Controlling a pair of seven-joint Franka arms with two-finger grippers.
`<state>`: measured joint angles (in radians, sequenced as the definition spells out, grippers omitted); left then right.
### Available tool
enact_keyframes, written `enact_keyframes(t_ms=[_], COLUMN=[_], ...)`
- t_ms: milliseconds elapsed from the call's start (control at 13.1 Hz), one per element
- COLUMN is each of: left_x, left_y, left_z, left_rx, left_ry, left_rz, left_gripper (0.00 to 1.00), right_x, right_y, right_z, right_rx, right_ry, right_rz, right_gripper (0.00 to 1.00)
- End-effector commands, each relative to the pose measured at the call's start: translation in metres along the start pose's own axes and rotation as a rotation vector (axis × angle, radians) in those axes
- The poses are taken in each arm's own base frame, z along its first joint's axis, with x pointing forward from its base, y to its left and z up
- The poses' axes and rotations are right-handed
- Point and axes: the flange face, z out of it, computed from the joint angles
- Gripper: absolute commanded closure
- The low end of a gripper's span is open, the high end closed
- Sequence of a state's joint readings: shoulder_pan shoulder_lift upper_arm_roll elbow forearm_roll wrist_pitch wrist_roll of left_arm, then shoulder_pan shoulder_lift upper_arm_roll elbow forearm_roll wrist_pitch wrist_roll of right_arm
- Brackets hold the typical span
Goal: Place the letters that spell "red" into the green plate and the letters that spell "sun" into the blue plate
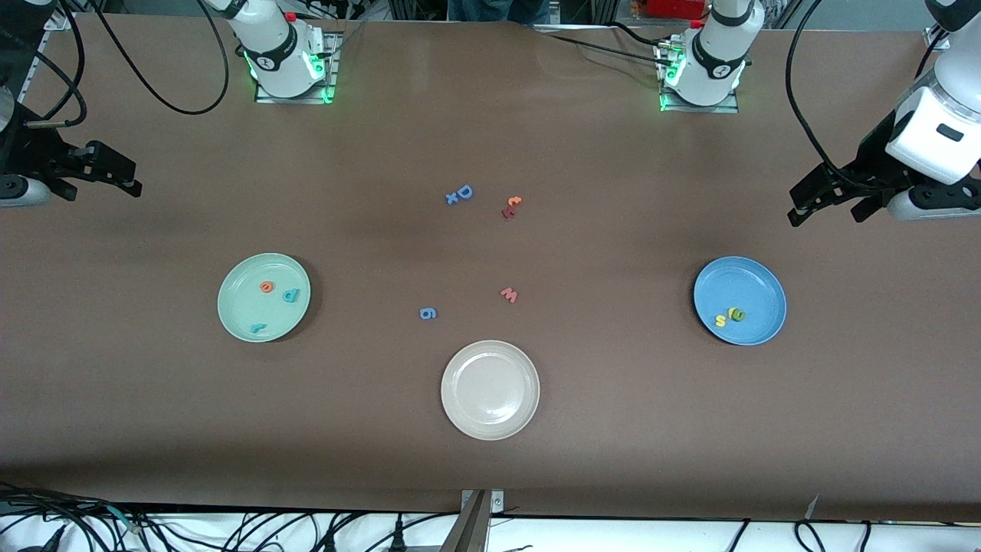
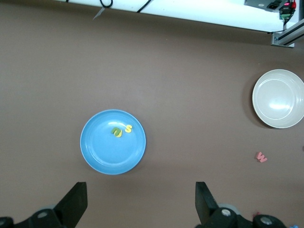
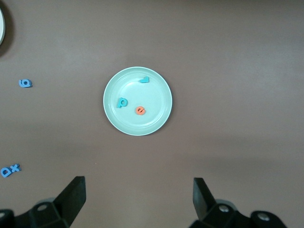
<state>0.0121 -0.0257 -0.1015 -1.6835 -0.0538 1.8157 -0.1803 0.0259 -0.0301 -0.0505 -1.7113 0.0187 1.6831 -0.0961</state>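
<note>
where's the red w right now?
The red w lies on the bare table mid-table in the front view, not in any plate. It is farther from the front camera than the beige-white plate, with the blue 6 beside it toward the right arm's end.

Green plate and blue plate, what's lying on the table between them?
In the front view, between the green plate and blue plate lie a blue "6" and a red "w".

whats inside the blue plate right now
In the blue plate lie a yellow s and a green u, close together but not touching. Yellow shows at the u's edge, perhaps a third letter under it, too covered to tell.
</note>
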Motion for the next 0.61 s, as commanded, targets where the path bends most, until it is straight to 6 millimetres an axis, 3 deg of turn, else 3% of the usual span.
enact_keyframes(t_ms=[0, 306, 535], left_x=[-0.003, -0.003, 0.0], left_y=[-0.005, -0.007, -0.009], left_z=[-0.004, -0.019, -0.019], left_rx=[0.01, 0.014, 0.025], left_ry=[0.03, 0.044, 0.06], left_rz=[0.036, 0.061, 0.252], left_gripper=[0.0, 0.0, 0.0], right_x=[0.006, 0.007, 0.007], right_y=[0.001, 0.001, -0.002], right_z=[0.0, 0.003, 0.001], right_rx=[0.002, 0.003, 0.003], right_ry=[-0.008, -0.014, -0.014], right_rz=[-0.008, -0.008, -0.013], right_gripper=[0.0, 0.0, 0.0])
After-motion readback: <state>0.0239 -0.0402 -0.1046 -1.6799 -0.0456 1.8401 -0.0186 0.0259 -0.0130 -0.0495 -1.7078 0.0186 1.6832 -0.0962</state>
